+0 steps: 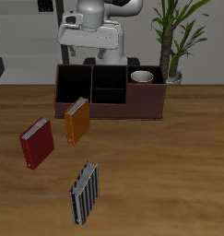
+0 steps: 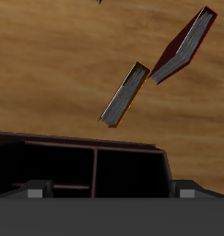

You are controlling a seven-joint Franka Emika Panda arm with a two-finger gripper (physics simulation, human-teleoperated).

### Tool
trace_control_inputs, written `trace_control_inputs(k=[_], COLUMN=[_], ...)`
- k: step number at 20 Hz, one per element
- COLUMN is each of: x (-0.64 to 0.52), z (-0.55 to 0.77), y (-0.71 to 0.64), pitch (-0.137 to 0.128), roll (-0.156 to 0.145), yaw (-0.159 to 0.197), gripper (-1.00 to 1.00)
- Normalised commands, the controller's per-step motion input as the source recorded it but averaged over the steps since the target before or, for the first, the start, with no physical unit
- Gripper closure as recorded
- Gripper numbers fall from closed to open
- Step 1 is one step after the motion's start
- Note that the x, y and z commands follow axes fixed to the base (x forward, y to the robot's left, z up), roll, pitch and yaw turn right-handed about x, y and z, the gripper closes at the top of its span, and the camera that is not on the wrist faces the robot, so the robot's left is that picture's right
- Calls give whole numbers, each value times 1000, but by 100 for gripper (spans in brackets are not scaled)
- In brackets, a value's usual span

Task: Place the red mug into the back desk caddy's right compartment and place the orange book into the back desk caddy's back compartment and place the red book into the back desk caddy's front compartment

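One red mug (image 1: 142,76) fills the right compartment (image 1: 155,95) (others hold nothing).

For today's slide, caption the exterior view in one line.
Red mug sits in the caddy; orange book and red book await.

The exterior camera sits high in front of the wooden table (image 1: 169,175) and looks down and across it toward the white robot arm (image 1: 100,28) at the back, far enough off to take in the caddy and all the books. The wrist camera rides on the arm and looks down from just above the long dark maroon-brown desk caddy (image 1: 109,90) (image 2: 81,171), out toward the table's front. It is much closer in. Both views share the caddy, the thin orange book (image 1: 77,121) (image 2: 124,95) and the thin dark red book (image 1: 36,143) (image 2: 184,46).
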Motion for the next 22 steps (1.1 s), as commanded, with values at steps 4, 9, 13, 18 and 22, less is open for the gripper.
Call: trace_control_inputs(k=[4,9,13,18,22], x=[333,215,220,211,123], z=[-63,-28,10,18,-23], y=[-106,-150,-304,-384,-141], pitch=[-2,-11,-5,-8,-18], roll=[166,41,-56,-46,-2], yaw=[69,-61,-45,-67,-35], gripper=[-100,-100,-100,-100,-100])
